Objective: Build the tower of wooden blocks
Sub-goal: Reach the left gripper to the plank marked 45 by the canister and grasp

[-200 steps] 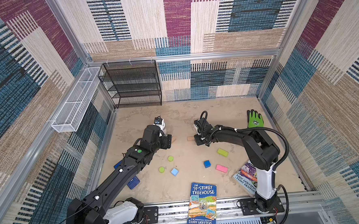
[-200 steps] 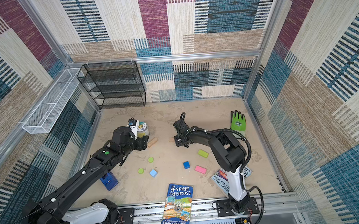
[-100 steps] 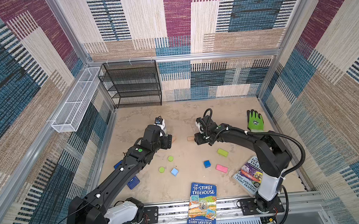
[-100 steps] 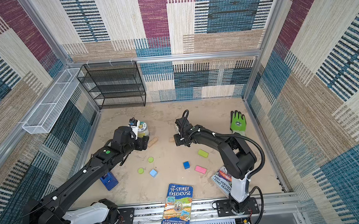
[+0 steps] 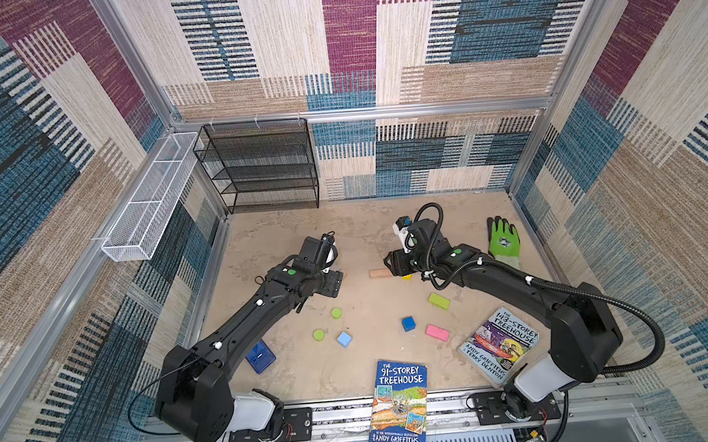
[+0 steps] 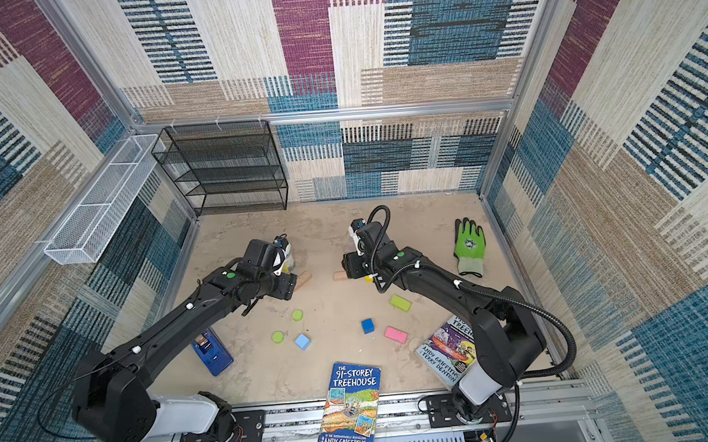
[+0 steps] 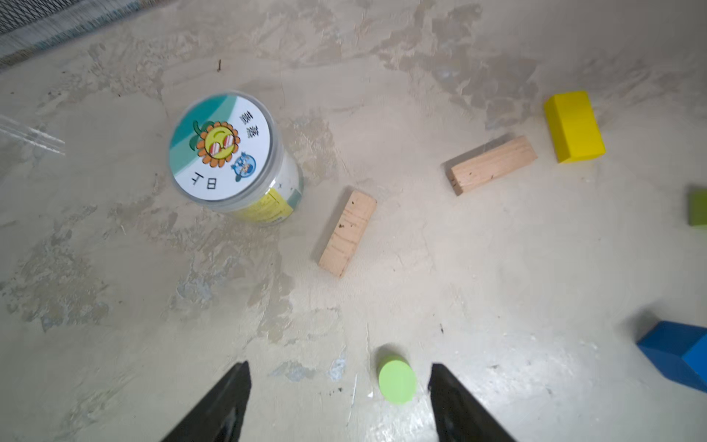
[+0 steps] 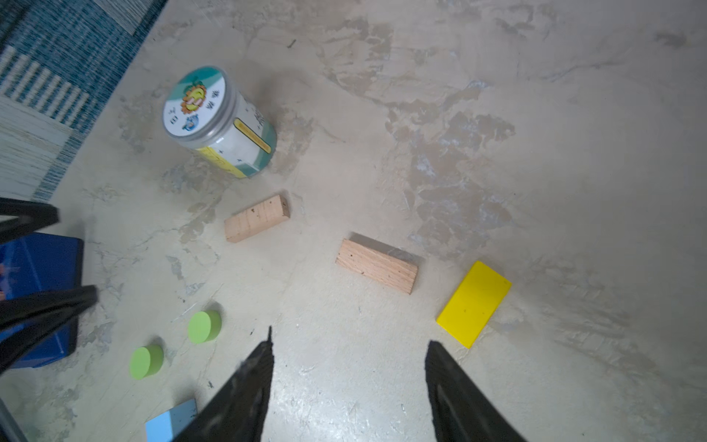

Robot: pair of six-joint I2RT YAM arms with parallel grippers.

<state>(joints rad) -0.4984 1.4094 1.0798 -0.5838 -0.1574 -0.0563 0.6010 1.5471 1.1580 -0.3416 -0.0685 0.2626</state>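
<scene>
Jaws on both grippers stand apart and empty: the right gripper hangs near a tan bar and the yellow block, the left gripper near a lime disc. No tower yet; blocks lie singly from the middle of the surface to its front edge, so the first pick, I'd say, needs squaring over one bar and closing.

Both black robot arms stretch forward and low, wrists turned toward each other. The left arm carries the black two-fingered left gripper, jaws spread and empty; the right arm angles inward, with the matching right gripper likewise parted, holding nothing.
</scene>
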